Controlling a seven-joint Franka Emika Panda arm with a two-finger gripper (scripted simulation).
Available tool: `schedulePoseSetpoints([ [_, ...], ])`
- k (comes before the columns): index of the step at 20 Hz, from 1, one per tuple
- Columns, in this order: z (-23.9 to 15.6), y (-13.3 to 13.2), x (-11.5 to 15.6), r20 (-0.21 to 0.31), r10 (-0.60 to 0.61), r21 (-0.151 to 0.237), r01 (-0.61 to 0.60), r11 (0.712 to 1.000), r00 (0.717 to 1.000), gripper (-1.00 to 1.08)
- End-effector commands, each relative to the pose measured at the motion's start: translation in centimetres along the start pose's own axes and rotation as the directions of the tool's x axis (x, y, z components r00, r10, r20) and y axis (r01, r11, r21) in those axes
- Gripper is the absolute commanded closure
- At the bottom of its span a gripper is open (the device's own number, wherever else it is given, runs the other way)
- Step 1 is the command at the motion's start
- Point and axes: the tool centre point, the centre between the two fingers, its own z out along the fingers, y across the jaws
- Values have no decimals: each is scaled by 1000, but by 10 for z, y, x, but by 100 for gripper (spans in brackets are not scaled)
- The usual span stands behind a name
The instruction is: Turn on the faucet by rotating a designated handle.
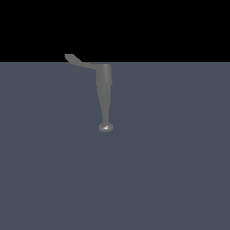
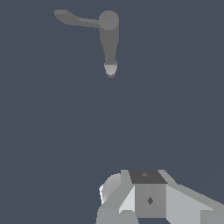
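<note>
1. We see the faucet [image 1: 104, 94], a slim grey tapered column, on a plain blue-grey floor [image 1: 170, 170]; in the exterior view its wide end lies at the floor's far edge, against the black background.
2. Its narrow end carries a small shiny round knob [image 1: 105, 127], pointing toward the floor's near edge.
3. The handle [image 1: 78, 61], a thin curved lever, juts from the wide end toward the exterior view's left, its flared tip crossing into the black.
4. In the wrist view we see the gripper [image 2: 144, 197] only as white and grey housing, well apart from the faucet [image 2: 109, 41] and handle [image 2: 72, 19].
5. We cannot tell how the jaws stand.
6. Only bare floor [image 2: 52, 131] lies between gripper and faucet.
</note>
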Motion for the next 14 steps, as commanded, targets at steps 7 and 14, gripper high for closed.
schedulePoseSetpoints([
  [7, -9, 0, 5, -35, 15, 30, -14, 999, 999, 108],
  [14, -11, 0, 6, -46, 21, 40, -20, 999, 999, 108],
])
